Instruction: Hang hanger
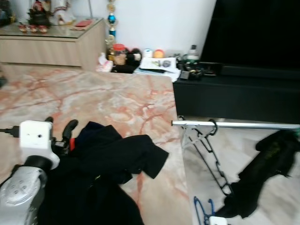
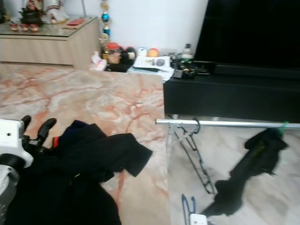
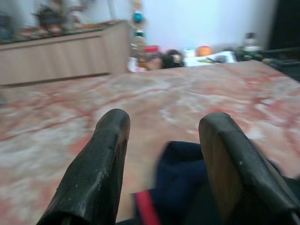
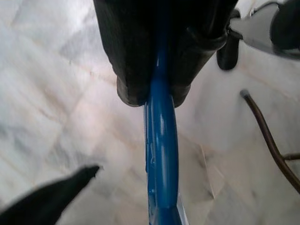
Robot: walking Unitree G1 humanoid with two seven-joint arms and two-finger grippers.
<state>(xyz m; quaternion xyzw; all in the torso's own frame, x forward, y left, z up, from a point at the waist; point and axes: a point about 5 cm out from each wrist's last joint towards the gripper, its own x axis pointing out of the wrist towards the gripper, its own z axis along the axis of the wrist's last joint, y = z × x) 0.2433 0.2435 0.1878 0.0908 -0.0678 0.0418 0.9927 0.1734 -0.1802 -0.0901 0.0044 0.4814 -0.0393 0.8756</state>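
The right claw (image 4: 154,89) is clamped on a blue hanger (image 4: 161,154), its two black fingers pinching the plastic from either side. In the head views that hanger (image 1: 202,211) peeks in at the bottom edge, right of centre, low over the pale floor (image 1: 262,211).

What the next move turns on is the silver rail (image 1: 234,124). It runs level across the right half of the frame, above the blue hanger and a little to its right, so I judge the lift goes up and slightly rightwards, with the hook turned to cross the rail's long axis. The right arm is plainly the nearer one.

A black wire hanger (image 1: 208,150) already hangs from the rail near its left end, and a dark garment (image 1: 262,173) droops from it further right; the gap between them looks like the free stretch.

The left claw (image 3: 159,164) rests at lower left with fingers apart, holding nothing, just above a heap of dark clothing (image 1: 112,164) on the marbled worktop (image 1: 93,98). No containers figure in this.
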